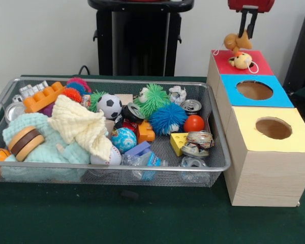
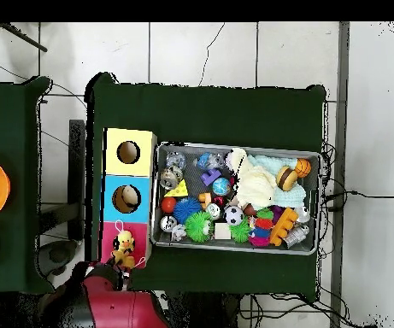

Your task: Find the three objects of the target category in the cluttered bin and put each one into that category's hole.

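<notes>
Plush toy dangling over the red box, upper right of the frame!

Front view: the hand (image 1: 248, 30) pinches a small orange plush toy (image 1: 237, 41) above the red-topped box (image 1: 254, 63), where a second plush face (image 1: 241, 60) lies (blue and yellow boxes sit below it). The bin (image 1: 221, 165) fills the left, crammed with clutter.
Overhead view: the bin (image 2: 238, 247) sits centre-right on the green tabletop (image 2: 208, 111), the plush toy (image 2: 124, 248) at lower left over the red box (image 2: 110, 245).
</notes>
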Controlling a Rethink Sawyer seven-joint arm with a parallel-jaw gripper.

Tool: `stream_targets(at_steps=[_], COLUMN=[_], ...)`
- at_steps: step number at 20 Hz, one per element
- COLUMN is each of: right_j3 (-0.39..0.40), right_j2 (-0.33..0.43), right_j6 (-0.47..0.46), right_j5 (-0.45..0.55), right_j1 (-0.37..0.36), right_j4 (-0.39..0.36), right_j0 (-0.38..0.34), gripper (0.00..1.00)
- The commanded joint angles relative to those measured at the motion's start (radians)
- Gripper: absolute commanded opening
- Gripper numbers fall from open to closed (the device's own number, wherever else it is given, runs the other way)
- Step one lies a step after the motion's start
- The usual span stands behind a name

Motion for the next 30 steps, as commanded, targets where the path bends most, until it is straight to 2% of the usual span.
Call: stream_targets(at_steps=[1, 4, 10, 17, 24, 30], right_j3=[0.085, 0.019, 0.003, -0.059, -0.037, -0.044], right_j2=[0.087, 0.043, 0.035, -0.030, -0.006, 0.001], right_j6=[0.253, 0.237, 0.222, 0.229, 0.166, 0.158], right_j5=[-0.053, 0.051, 0.077, 0.274, 0.237, 0.224], right_j1=[-0.020, -0.057, -0.073, -0.169, -0.173, -0.168], right_j4=[0.079, 0.090, 0.103, 0.079, 0.091, 0.079], right_j0=[-0.014, 0.006, -0.004, 0.016, -0.043, -0.067], gripper=[0.00, 0.00, 0.00, 0.00, 0.00, 0.00])
